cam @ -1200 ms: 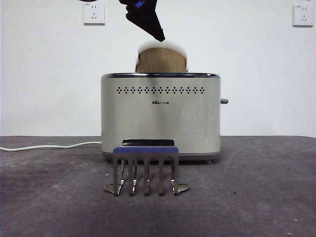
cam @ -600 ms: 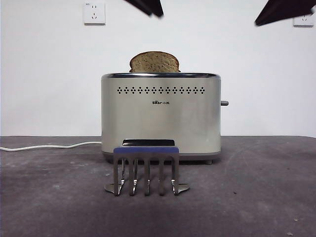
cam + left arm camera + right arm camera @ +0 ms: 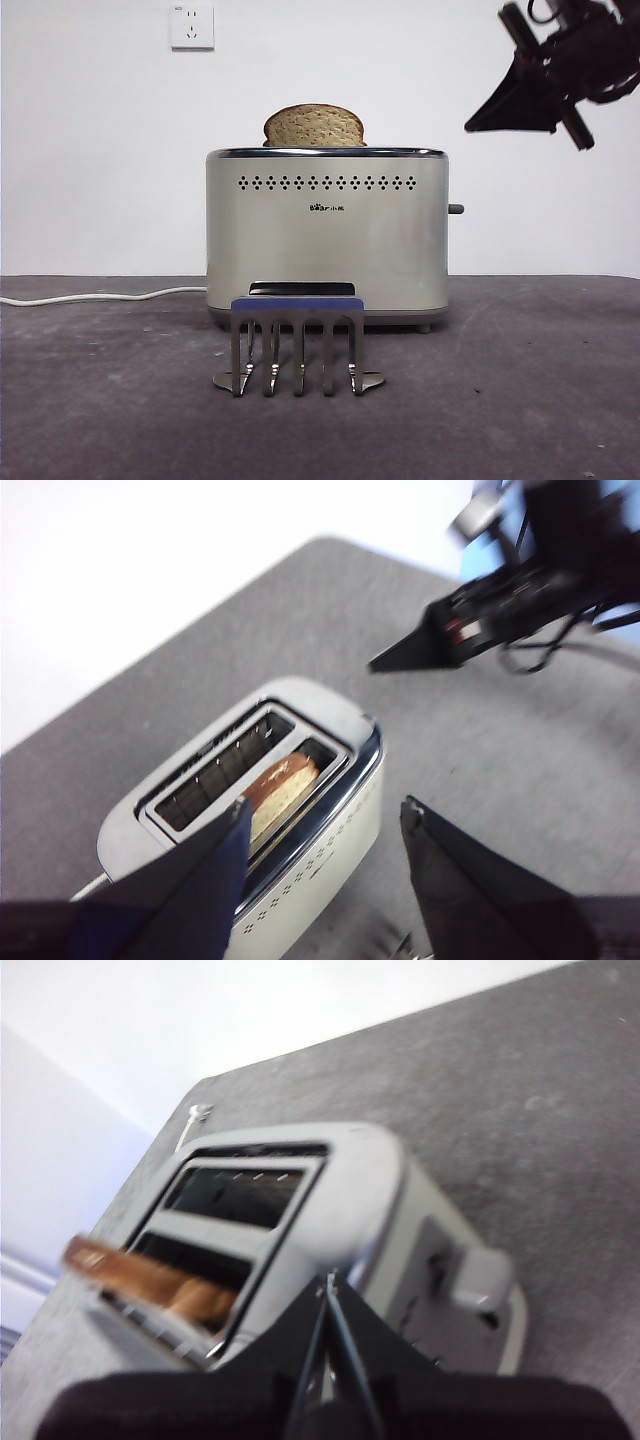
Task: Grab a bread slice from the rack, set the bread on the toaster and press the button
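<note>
The slice of bread (image 3: 314, 126) stands upright in the cream toaster (image 3: 326, 240), only its domed top showing above the chrome rim. The left wrist view shows it in one slot (image 3: 282, 788), with my left gripper (image 3: 325, 810) open and empty high above the toaster. The metal rack (image 3: 296, 340) stands empty in front of the toaster. My right gripper (image 3: 482, 120) is shut and empty, up and to the right of the toaster, above the button (image 3: 455, 209). In the right wrist view its tips (image 3: 328, 1282) are near the button (image 3: 482, 1278).
A flat dark tray handle (image 3: 303, 288) sits at the toaster's base behind the rack. A white cable (image 3: 100, 296) runs left from the toaster across the dark table. A wall socket (image 3: 191, 26) is at the upper left.
The left gripper let go of the bread and rose out of the front view. The bread settled into the slot. The right gripper came down from the top right corner.
</note>
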Motion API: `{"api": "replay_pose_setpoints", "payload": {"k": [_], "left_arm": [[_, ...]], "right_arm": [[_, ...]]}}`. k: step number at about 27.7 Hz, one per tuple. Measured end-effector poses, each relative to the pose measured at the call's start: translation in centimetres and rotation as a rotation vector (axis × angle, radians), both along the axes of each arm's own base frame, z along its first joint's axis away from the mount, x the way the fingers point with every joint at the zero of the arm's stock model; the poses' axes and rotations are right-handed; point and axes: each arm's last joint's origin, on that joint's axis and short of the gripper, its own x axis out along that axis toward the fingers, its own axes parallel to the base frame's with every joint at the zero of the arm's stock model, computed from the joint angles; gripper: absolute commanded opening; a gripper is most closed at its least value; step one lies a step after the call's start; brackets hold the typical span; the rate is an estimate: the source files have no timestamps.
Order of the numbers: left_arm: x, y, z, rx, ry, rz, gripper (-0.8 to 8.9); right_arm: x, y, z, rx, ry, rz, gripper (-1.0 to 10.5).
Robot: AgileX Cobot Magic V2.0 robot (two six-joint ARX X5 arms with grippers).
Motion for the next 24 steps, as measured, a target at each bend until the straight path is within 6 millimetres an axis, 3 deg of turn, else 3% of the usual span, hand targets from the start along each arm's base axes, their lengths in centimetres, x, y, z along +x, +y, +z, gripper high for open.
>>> {"api": "replay_pose_setpoints", "payload": {"k": [8,14,24], "left_arm": [[-3.2,2.1,1.9,-0.085,-0.039,0.013,2.56],[-3.6,2.4,1.8,-0.079,-0.015,0.015,2.56],[-3.6,2.4,1.7,-0.077,-0.003,0.018,2.55]], "right_arm": [[3.6,0.2,-2.0,0.012,0.053,-0.004,-0.1],[5.1,0.4,-4.0,0.011,0.100,-0.002,-0.1],[5.8,1.0,-5.8,0.005,0.133,0.013,-0.1]]}}
